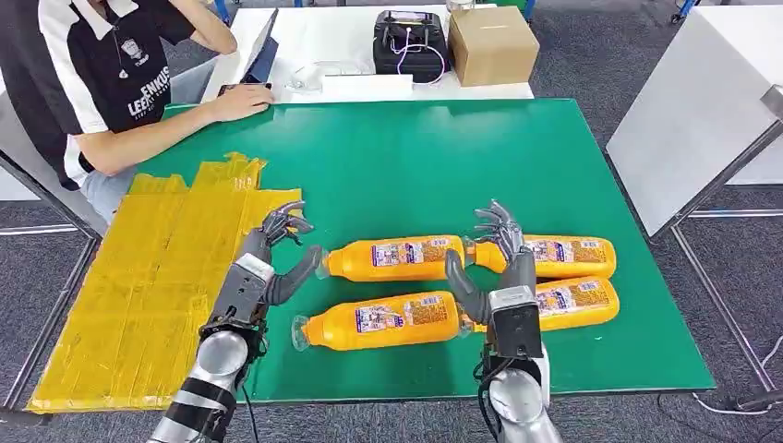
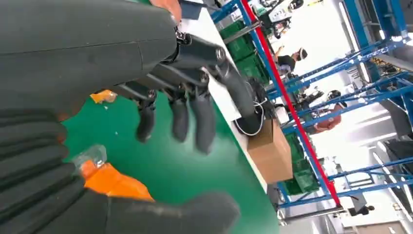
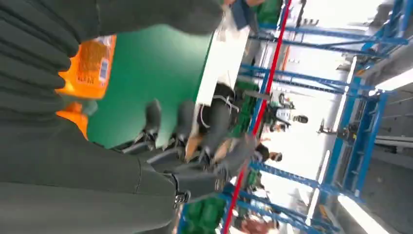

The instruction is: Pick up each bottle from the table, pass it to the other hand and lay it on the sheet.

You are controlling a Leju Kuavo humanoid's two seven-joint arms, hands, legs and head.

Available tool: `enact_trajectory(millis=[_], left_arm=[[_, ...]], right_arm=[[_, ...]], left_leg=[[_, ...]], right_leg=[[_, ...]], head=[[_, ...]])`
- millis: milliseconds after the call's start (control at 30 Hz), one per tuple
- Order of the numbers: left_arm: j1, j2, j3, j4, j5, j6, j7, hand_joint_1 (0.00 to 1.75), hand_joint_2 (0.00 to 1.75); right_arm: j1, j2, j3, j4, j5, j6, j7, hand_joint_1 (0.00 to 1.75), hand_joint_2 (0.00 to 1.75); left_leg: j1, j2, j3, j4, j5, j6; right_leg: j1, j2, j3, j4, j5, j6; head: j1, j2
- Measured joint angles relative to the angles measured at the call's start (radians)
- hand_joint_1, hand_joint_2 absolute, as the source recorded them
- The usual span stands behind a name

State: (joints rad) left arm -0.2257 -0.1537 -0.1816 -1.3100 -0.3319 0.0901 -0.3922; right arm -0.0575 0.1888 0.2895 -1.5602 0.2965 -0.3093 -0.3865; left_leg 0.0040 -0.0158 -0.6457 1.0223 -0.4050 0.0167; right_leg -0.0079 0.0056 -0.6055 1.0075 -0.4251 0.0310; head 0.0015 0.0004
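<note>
Several orange bottles lie on their sides on the green table [image 1: 415,157]: one [image 1: 397,257] in the middle, one [image 1: 383,319] nearer the front edge, and two on the right [image 1: 563,256] [image 1: 577,302]. A yellow sheet [image 1: 148,277] covers the table's left part. My left hand [image 1: 268,263] hovers open at the sheet's right edge, just left of the middle bottle's cap [image 2: 92,157]. My right hand [image 1: 494,268] is open above the gap between the middle and right bottles, with an orange bottle [image 3: 90,66] close under it. Neither hand holds anything.
A person [image 1: 111,74] sits at the far left with a forearm resting on the table's corner by a laptop [image 1: 261,51]. Behind the green table, a white table carries a black device [image 1: 409,41] and a cardboard box [image 1: 491,43]. Another white table [image 1: 692,111] stands at the right.
</note>
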Motion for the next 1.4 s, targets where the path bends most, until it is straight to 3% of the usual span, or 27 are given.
enact_trajectory(millis=[100,233,333,533,800,1400], left_arm=[[0.000,-0.003,0.004,0.000,0.017,-0.015,0.000,0.00,1.75],[0.001,-0.008,0.008,0.000,0.020,-0.019,0.000,0.00,1.75],[0.002,-0.010,0.011,-0.001,0.030,-0.036,0.002,0.00,1.75],[0.003,-0.015,0.018,-0.003,0.033,-0.044,0.005,0.00,1.75],[0.003,-0.027,0.024,-0.003,0.084,-0.102,0.005,0.00,1.75],[-0.007,-0.039,0.033,0.000,0.120,-0.135,-0.003,0.00,1.75]], right_arm=[[-0.021,-0.009,0.018,0.006,0.167,-0.058,0.076,0.00,1.75],[-0.050,-0.026,0.034,0.019,0.271,-0.071,0.133,0.00,1.75],[-0.097,-0.058,0.063,0.056,0.503,-0.058,0.274,0.00,1.75],[-0.148,-0.085,0.083,0.106,0.571,-0.054,0.316,0.00,1.75],[-0.251,-0.122,0.155,0.248,0.850,0.042,0.449,0.00,1.75],[-0.423,-0.120,0.195,0.696,0.928,0.079,0.509,0.00,1.75]], left_leg=[[0.000,0.000,0.000,0.000,0.000,0.000],[0.000,0.000,0.000,0.000,0.000,0.000],[0.000,0.000,0.000,0.000,0.000,0.000],[0.000,-0.001,0.000,0.000,0.001,0.000],[0.000,-0.001,0.000,0.000,0.001,0.000],[0.000,-0.001,0.000,0.000,0.001,0.000]], right_leg=[[0.000,0.000,0.000,0.000,0.000,0.000],[0.000,0.000,0.001,0.000,0.000,0.000],[0.000,0.000,0.000,0.000,0.000,0.000],[0.000,-0.001,0.001,0.000,0.000,0.000],[0.000,-0.001,0.000,0.000,0.000,0.000],[0.000,-0.001,0.000,0.000,0.000,0.000]], head=[[0.000,0.000],[0.000,0.000],[0.000,0.000],[0.000,0.000],[0.000,0.000],[0.000,0.000]])
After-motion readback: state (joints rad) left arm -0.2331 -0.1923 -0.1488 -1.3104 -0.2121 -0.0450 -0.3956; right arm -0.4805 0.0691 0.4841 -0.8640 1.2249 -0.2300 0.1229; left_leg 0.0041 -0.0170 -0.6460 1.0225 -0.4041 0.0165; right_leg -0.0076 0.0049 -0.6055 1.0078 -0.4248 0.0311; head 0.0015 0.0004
